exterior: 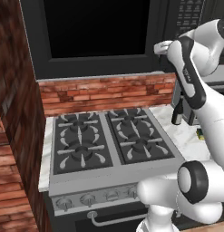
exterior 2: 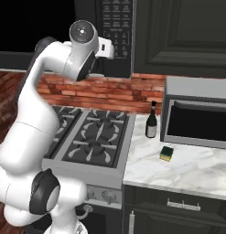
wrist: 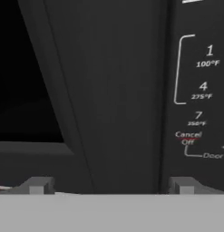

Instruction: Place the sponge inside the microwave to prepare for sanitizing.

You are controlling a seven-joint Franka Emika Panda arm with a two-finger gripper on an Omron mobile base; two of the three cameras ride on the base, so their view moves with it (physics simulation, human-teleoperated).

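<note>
Here the gripper point(wrist: 111, 186) stands close against the front of the microwave point(exterior: 97, 36), its two fingertips point(wrist: 37, 186) spread wide with nothing between them, aimed at the dark strip where the door's right edge meets the button panel point(wrist: 199, 90). The door is shut; its wide window is dark and no cavity shows.

The relation that governs the coming move: the sponge point(exterior 2: 167, 153) lies far below the microwave and off to its right, on the marble counter point(exterior 2: 192, 169) beside the stove point(exterior 2: 94, 137). From the gripper, then, the sponge is down and to the right, well apart, with open space between. The sponge lies flat, green layer up; it is too small in the right base view to judge its long axis with confidence.

Relative to the microwave, a dark bottle point(exterior 2: 151, 121) stands upright below its right edge on the counter, just behind and to the left of the sponge. A smaller silver-grey box with dark window point(exterior 2: 199, 116) sits further right, near the sponge but not touching it.

Judged from this arrangement, the door is the present concern, since the sponge cannot go in while it is closed. A later descent to the sponge would pass near the bottle, the likeliest thing to be knocked.
</note>
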